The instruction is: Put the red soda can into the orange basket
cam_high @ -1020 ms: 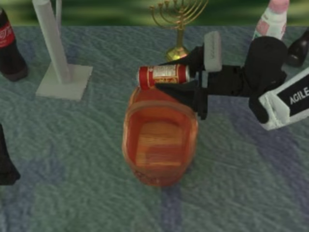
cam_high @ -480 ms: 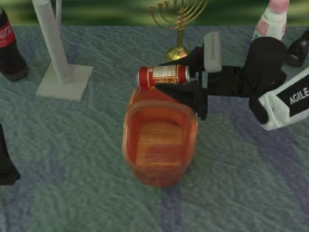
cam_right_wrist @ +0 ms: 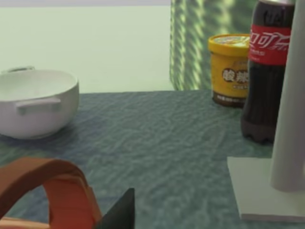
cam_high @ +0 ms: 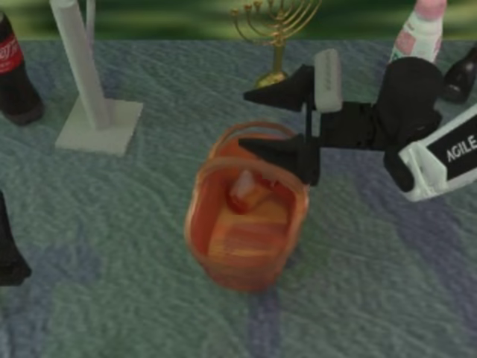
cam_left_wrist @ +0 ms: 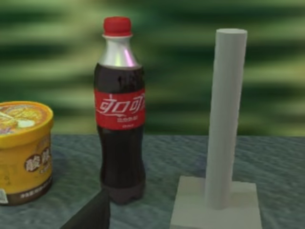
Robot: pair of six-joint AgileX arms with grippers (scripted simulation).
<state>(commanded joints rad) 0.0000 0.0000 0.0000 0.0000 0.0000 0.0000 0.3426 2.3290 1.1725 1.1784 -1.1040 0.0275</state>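
Top view shows the right hand with fingers apart above the orange basket, the red soda can tilted inside it.

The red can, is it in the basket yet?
Yes. The red soda can lies inside the orange basket. The right gripper hangs open above the handle, holding nothing. The left arm sits parked at the table's left edge. Nothing is left but backing away.

Our desk carries the orange basket at center frame, a cola bottle upper left, a white post stand beside it, and a gold candelabra at top center.
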